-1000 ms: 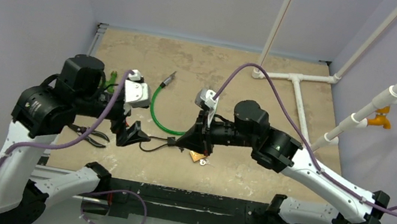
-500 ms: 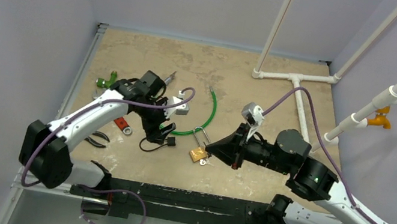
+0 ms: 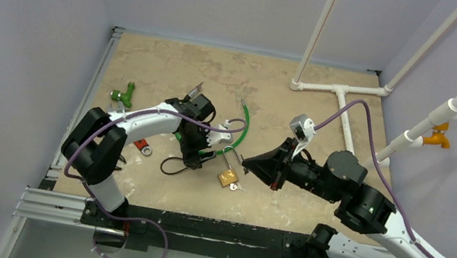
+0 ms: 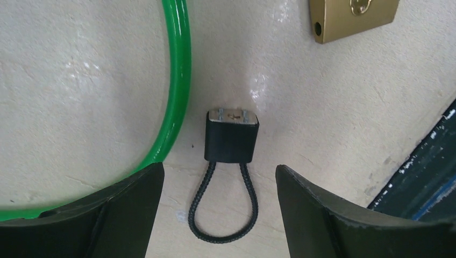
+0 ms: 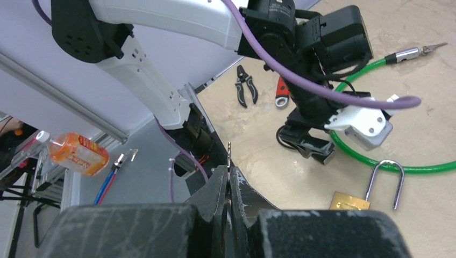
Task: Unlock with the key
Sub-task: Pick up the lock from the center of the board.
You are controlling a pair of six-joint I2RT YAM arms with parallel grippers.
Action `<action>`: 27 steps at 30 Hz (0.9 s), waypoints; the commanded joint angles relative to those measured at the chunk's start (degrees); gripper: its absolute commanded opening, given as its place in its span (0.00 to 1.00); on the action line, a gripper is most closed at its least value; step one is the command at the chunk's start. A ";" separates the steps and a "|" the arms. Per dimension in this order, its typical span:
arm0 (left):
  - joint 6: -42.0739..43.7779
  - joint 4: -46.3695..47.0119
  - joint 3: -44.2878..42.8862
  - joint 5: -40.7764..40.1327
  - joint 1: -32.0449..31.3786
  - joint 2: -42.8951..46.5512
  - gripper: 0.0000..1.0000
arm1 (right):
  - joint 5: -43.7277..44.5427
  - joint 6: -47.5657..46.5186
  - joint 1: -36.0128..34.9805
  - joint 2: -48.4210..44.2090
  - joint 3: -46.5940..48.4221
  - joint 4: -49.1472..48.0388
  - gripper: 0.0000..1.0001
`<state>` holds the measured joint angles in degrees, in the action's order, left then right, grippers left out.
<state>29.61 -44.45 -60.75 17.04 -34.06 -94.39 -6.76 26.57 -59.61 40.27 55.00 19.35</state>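
Left gripper (image 4: 219, 183): spread, hanging low with one finger either side of the black cable lock (image 4: 232, 137), touching it nowhere.
Right gripper (image 5: 228, 174): pressed together on what looks like the key (image 5: 229, 153), seen edge-on, off the table (image 4: 80, 107) near the brass padlock (image 5: 349, 201).
Black cable lock: flat on the table, just beside the green cable (image 4: 180, 80).
Risk: an off-centre squeeze may catch the cord loop or the green cable and twist the lock away from the key.
Risk: the thin key may slip if it meets the slot askew.
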 commanded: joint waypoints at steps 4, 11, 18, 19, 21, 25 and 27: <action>-0.67 5.41 -1.32 -3.06 -1.26 -3.29 0.76 | 0.86 -0.76 0.11 1.70 4.38 -1.98 0.00; -1.12 6.86 -0.32 -3.29 -2.43 -3.19 0.71 | 0.61 -1.08 0.13 2.48 5.54 -1.93 0.00; -3.93 7.47 1.11 -4.23 -4.60 0.21 0.70 | 0.28 -1.21 0.09 2.63 5.88 -2.00 0.00; -4.50 7.97 1.48 -4.67 -4.61 1.32 0.71 | 0.26 -1.25 0.11 2.62 5.85 -2.05 0.00; -5.43 9.07 2.39 -5.35 -4.63 3.81 0.72 | 0.26 -1.28 0.13 2.68 5.68 -1.95 0.00; -6.35 8.23 3.05 -6.66 -4.84 5.10 0.71 | 0.26 -1.42 0.10 2.75 5.63 -2.04 0.00; -6.35 7.32 3.16 -6.97 -4.95 4.01 0.71 | 0.26 -1.50 0.16 2.76 5.67 -2.13 0.00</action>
<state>24.93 -37.32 -57.93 11.31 -38.68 -90.96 -6.79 25.93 -59.61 43.09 58.50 19.25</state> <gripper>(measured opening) 0.712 0.005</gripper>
